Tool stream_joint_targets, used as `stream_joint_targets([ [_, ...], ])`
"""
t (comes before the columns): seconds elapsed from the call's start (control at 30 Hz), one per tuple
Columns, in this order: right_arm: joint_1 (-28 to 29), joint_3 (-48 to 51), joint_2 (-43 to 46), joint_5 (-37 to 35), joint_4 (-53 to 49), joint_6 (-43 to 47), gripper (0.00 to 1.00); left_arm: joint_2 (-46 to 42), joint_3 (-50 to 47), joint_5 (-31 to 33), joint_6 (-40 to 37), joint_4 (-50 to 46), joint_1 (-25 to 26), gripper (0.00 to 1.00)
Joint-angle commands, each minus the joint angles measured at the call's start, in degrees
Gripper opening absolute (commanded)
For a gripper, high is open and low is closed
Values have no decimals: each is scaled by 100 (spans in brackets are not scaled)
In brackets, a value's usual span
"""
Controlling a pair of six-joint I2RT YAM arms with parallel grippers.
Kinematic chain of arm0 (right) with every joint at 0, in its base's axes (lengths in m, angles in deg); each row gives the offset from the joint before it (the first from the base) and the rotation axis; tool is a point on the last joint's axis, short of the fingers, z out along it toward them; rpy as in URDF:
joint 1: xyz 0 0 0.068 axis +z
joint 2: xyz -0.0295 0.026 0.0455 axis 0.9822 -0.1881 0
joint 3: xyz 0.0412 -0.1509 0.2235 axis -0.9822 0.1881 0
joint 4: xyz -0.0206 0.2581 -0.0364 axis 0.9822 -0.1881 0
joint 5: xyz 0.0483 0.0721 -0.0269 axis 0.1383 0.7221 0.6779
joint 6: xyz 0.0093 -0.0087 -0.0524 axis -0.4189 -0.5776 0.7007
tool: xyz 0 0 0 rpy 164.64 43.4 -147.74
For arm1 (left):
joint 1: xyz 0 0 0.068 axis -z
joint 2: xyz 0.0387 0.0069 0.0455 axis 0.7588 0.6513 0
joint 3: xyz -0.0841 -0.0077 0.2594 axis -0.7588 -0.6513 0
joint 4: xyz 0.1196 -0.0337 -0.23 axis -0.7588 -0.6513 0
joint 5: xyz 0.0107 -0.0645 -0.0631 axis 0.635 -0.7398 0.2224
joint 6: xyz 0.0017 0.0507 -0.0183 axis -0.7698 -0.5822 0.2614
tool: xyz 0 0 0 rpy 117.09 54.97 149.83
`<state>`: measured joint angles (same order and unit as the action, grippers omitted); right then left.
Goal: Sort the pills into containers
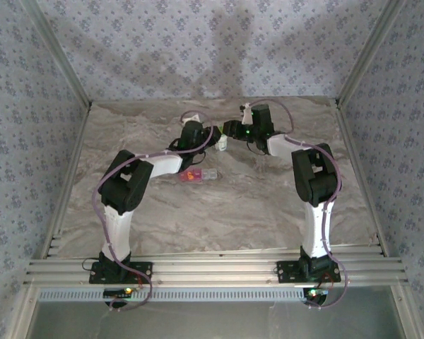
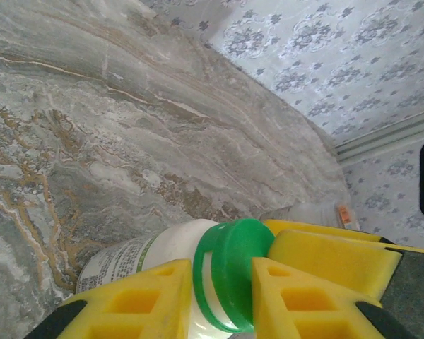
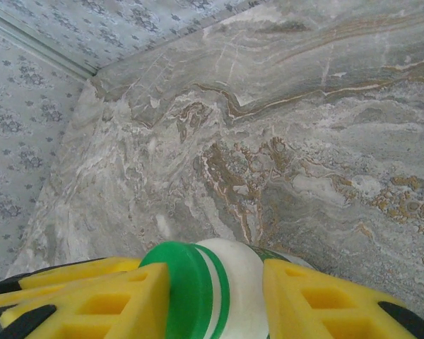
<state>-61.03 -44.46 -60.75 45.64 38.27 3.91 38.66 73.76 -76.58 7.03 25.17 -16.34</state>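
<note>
The white bottle (image 2: pixel 127 265) with the green cap (image 2: pixel 244 272) is held between both grippers at the table's far middle (image 1: pixel 222 143). My left gripper (image 2: pixel 222 300) is shut across its cap and neck. One finger presses the shoulder and the other the cap's top. My right gripper (image 3: pixel 215 300) is shut on the same bottle (image 3: pixel 251 282), one finger over the cap (image 3: pixel 180 286) and one on the body. The pink-and-clear pill case (image 1: pixel 198 176) lies on the table nearer the arms, with reddish bits inside. A clear part of the right gripper shows behind its fingers (image 2: pixel 325 251). No loose pills can be made out.
The marble-patterned table (image 1: pixel 226 212) is walled in by patterned panels at the back and both sides. Both arms reach inward and meet near the far middle, so their wrists (image 1: pixel 198 134) (image 1: pixel 258 127) crowd that spot. A metal rail (image 1: pixel 212 272) runs along the near edge.
</note>
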Motion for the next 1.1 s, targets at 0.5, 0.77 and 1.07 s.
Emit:
stream_joint_targets([
  [0.5, -206, 131, 1625, -259, -1061, -291, 45, -1180, 1322, 344, -1052, -2751, 0, 30],
  [0.77, 377, 1132, 2710, -743, -2171, 1004, 43, -3023, -387, 788, -1757, -3299, -111, 32],
  [1.07, 1213, 1563, 2585, -1423, -2626, 1568, 46, -4579, -2522, 718, -1790, -3481, -685, 34],
])
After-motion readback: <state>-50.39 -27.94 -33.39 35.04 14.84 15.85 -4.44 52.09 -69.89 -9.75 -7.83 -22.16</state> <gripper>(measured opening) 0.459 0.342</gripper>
